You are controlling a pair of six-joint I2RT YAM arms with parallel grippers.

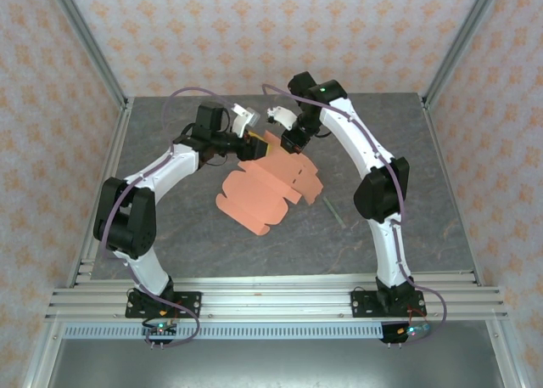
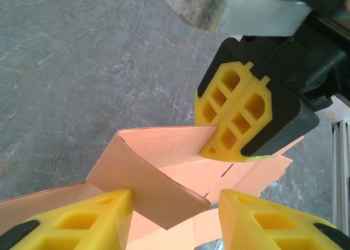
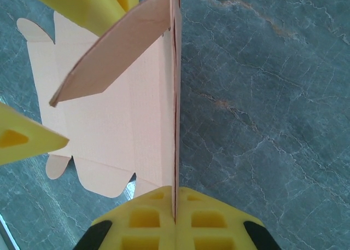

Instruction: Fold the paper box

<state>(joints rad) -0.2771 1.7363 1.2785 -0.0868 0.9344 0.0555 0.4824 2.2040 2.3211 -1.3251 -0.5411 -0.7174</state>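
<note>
The salmon-orange paper box [image 1: 263, 193] lies as a die-cut sheet mid-table, its far end lifted. My right gripper [image 3: 176, 198] is shut on the edge of a panel that stands upright; it also appears in the left wrist view [image 2: 232, 127] and from above [image 1: 290, 140]. My left gripper [image 2: 175, 198] is open around a folded-up flap [image 2: 147, 179]. Its left finger [image 2: 82, 222] touches that flap, while the right finger [image 2: 273, 220] stands apart from it. From above the left gripper [image 1: 252, 144] sits at the sheet's far left corner.
A thin grey stick [image 1: 333, 211] lies on the grey stone-look table [image 1: 407, 193], just right of the sheet. Aluminium rails [image 1: 271, 299] run along the near edge, and frame posts stand at the far corners.
</note>
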